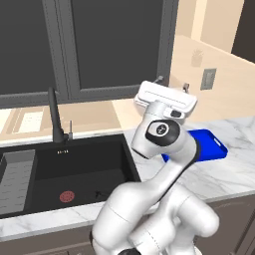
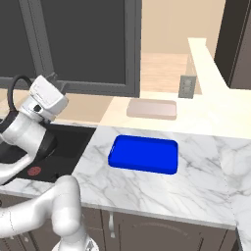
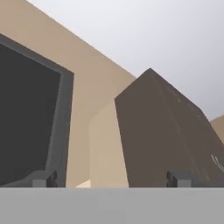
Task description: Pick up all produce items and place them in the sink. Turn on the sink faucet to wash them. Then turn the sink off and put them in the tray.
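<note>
Gripper (image 3: 109, 178) raised with jaws spread wide and nothing held, aimed at upper cabinets; blue tray (image 2: 143, 154) waits at sink's (image 1: 74, 172) three o'clock for washed produce.

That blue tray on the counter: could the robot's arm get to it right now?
Probably yes. The blue tray lies bare on the counter with nothing above it, and the open gripper is raised beside it, holding nothing.

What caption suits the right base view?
Robot arm raised beside the black sink, empty blue tray waiting on the marble counter.
</note>
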